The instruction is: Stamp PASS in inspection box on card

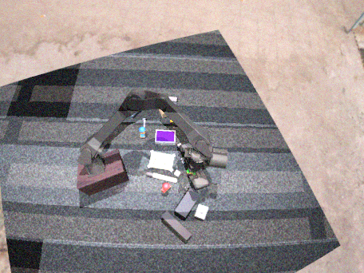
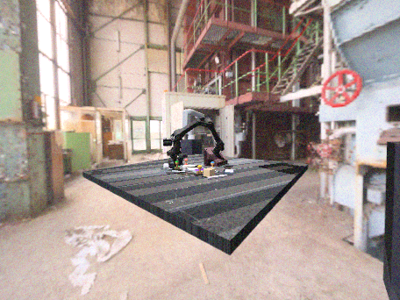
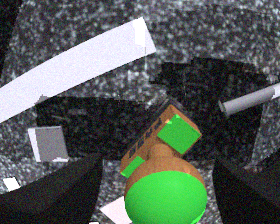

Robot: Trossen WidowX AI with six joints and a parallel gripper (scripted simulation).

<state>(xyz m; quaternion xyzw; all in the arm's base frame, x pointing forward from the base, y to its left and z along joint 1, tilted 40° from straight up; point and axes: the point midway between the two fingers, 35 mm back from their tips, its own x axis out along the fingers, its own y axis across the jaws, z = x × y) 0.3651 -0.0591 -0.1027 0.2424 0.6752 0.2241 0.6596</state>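
Observation:
The stamp with a green knob (image 3: 166, 197) (image 1: 190, 172) and a brown body stands between the fingers of my gripper (image 3: 159, 166) (image 1: 191, 170). The gripper is open, with gaps between the fingers and the knob in the wrist view. The lettering on the stamp cannot be read. The purple ink pad (image 1: 165, 136) lies in a white-rimmed tray. The white card (image 1: 161, 160) lies to the left of the gripper in the top view; its box and any print are too small to make out. The stamp's underside is hidden.
A long white strip (image 1: 164, 177) (image 3: 75, 62) and a small pale cube (image 1: 177, 172) (image 3: 51, 143) lie near the stamp. A red-knobbed piece (image 1: 166, 187), a blue-knobbed piece (image 1: 142, 131), dark blocks (image 1: 185, 205) (image 1: 176, 227) and a white box (image 1: 201, 211) stand around. A grey rod (image 3: 247, 101) lies right in the wrist view.

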